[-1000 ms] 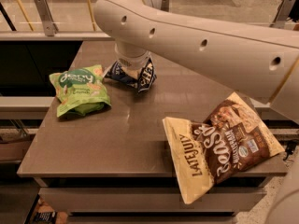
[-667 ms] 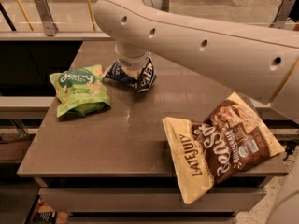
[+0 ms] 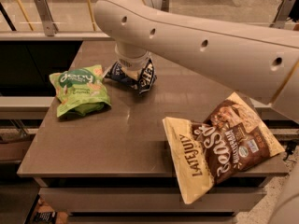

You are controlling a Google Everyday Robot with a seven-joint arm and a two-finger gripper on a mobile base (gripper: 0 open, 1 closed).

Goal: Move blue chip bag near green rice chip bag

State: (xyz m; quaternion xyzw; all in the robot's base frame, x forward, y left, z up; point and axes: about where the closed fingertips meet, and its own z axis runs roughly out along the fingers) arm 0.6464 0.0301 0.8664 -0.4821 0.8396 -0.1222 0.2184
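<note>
Reading gripper as pressed down onto blue chip bag, 12 o'clock on tabletop; wrist hides it, so I cannot tell its hold. Green rice chip bag lies near, at 8 o'clock from it; I judge no slide is needed.

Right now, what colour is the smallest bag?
Navy blue chip bag, white lettering, beneath the pincer; camera view.

Pincer over blue bag; bare tabletop strip before green bag
</note>
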